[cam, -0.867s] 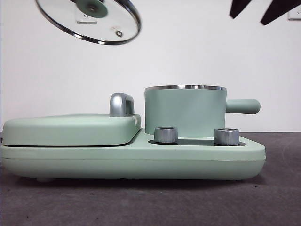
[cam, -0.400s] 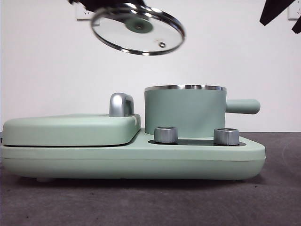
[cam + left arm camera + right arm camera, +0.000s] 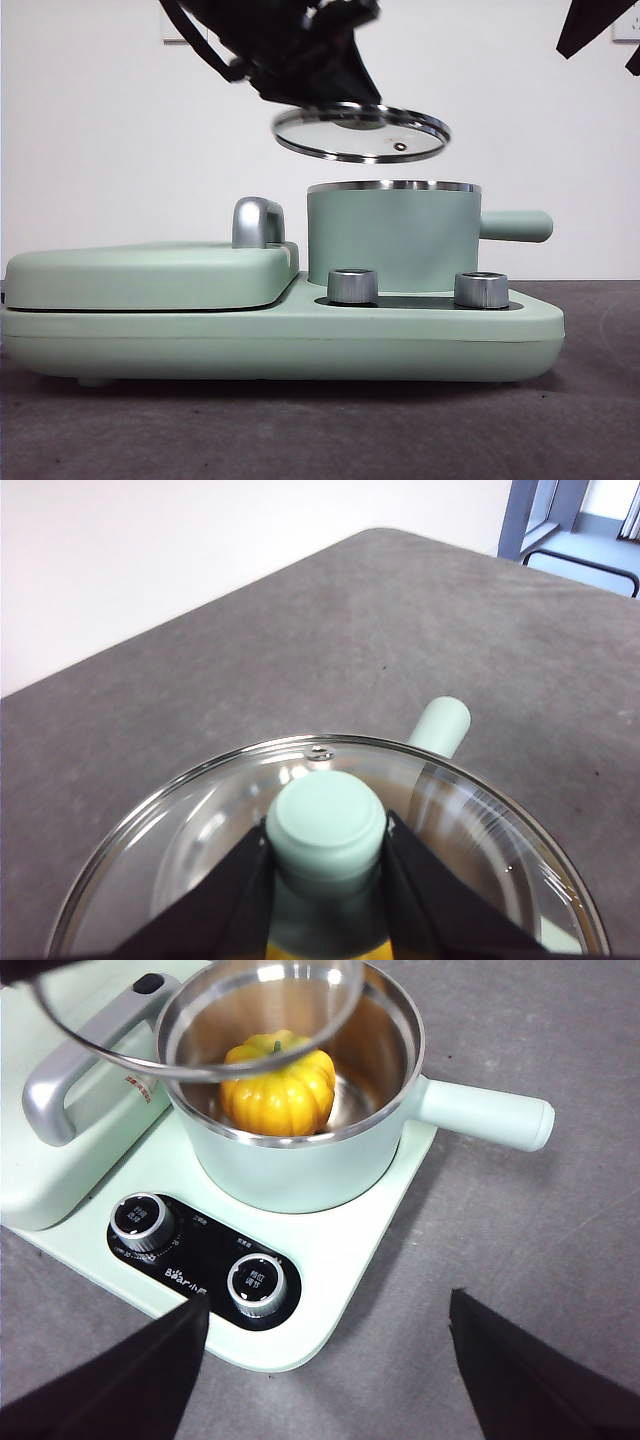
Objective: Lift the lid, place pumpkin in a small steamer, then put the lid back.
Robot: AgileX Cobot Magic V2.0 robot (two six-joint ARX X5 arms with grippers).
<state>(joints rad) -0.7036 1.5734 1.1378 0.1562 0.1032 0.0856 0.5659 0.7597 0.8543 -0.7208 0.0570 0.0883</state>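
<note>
— Clearance under the lid [image 3: 360, 133]?
— A clear gap; it hangs just above the small steamer [image 3: 393, 236], a bit off toward the griddle cover [image 3: 150, 275] side, rims not touching.
— Who holds it?
— Left gripper [image 3: 327, 855] — jaws pinched on the green knob [image 3: 326, 823], glass directly below the hand.
— And inside the pot?
— Pumpkin [image 3: 278, 1083] sits on the steel bottom. Right gripper [image 3: 325, 1360] waits high with jaws spread wide, the dials [image 3: 256, 1284] beneath it.
</note>
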